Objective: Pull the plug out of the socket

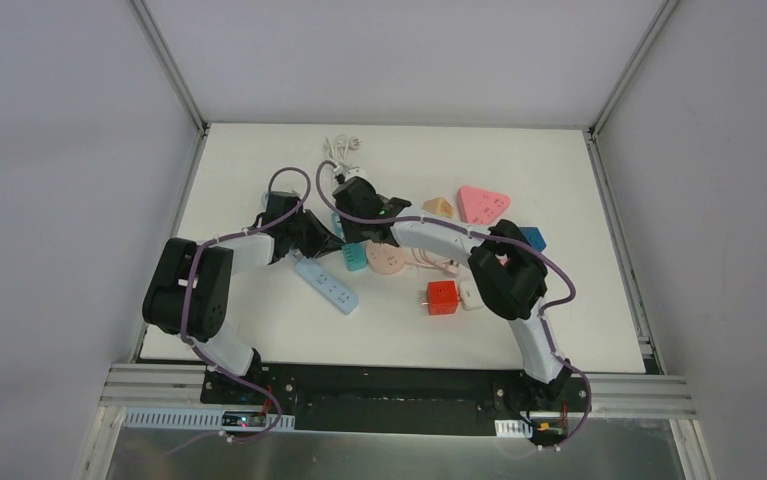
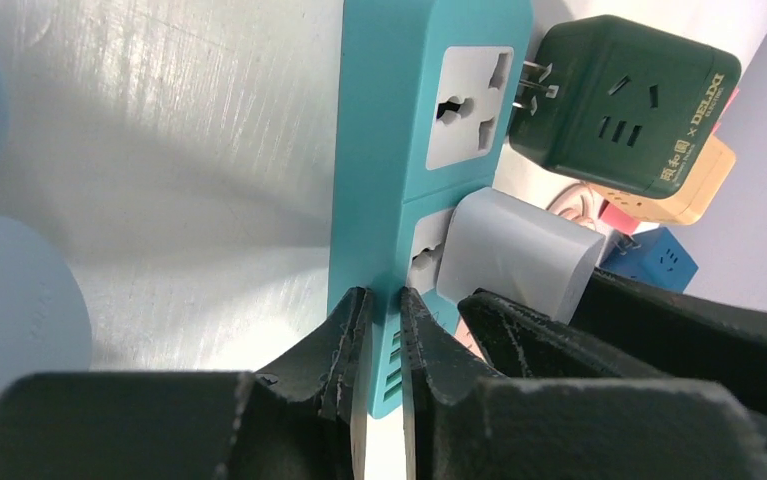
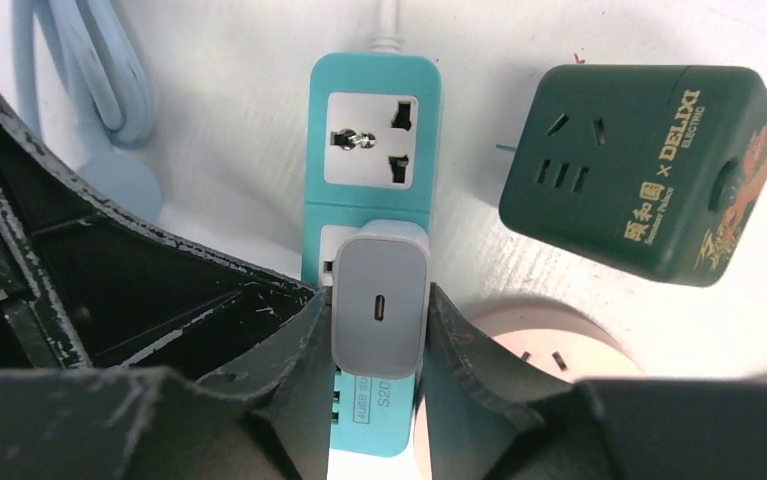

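A teal power strip [image 3: 371,130] lies on the white table, also seen in the left wrist view [image 2: 389,150] and the top view [image 1: 356,258]. A light grey USB charger plug [image 3: 379,300] sits in its lower socket, seen from the side in the left wrist view [image 2: 519,250]. My right gripper [image 3: 379,330] is shut on the plug's two sides. My left gripper [image 2: 384,310] is shut on the near end of the strip. Both grippers meet at mid-table [image 1: 344,235]. The upper socket is empty.
A dark green cube adapter [image 3: 649,180] lies right of the strip, with a pink round adapter [image 3: 549,340] below it. A light blue cable [image 3: 89,90] is to the left. A light blue strip [image 1: 326,283], red cube [image 1: 443,297] and pink triangle [image 1: 483,203] lie around.
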Action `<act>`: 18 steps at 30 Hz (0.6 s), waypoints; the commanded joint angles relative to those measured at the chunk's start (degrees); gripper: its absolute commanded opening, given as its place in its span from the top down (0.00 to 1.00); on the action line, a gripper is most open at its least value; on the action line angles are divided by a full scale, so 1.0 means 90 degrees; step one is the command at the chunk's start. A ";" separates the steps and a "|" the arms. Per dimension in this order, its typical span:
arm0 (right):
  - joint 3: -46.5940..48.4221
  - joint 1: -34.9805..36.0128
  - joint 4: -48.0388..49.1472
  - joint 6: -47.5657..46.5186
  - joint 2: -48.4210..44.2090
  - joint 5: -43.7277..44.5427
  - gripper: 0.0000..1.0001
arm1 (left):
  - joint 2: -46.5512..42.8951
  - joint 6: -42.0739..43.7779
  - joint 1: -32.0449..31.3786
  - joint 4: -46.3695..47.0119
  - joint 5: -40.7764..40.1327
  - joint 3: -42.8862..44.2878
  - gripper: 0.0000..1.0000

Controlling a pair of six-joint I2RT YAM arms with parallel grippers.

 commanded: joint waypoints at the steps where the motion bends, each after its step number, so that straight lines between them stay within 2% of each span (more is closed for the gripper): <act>1: 0.0810 0.0524 -0.0132 -0.0261 -0.0201 0.0319 1.00 | 0.0527 0.0404 -0.0223 -0.1906 -0.1226 -0.0387 0.98; 3: 0.0728 0.0397 0.0010 -0.0090 -0.0401 0.0010 1.00 | 0.0513 0.0357 -0.0259 -0.1907 -0.1244 -0.0401 0.97; 7: 0.0012 -0.0280 0.0955 0.1047 -0.0786 -0.1819 1.00 | 0.0503 0.0354 -0.0280 -0.1938 -0.1282 -0.0392 0.98; 9: -0.0194 -0.0379 0.1159 0.1274 -0.0790 -0.2071 1.00 | 0.0503 0.0360 -0.0282 -0.1941 -0.1293 -0.0390 0.98; 13: 0.0217 0.0080 0.0449 0.0560 -0.0489 -0.0973 1.00 | 0.0521 0.0360 -0.0282 -0.1935 -0.1270 -0.0380 0.98; 18: 0.0106 0.0034 0.0397 0.0500 -0.0681 -0.0419 1.00 | 0.0473 0.0365 -0.0282 -0.1930 -0.1205 -0.0370 0.97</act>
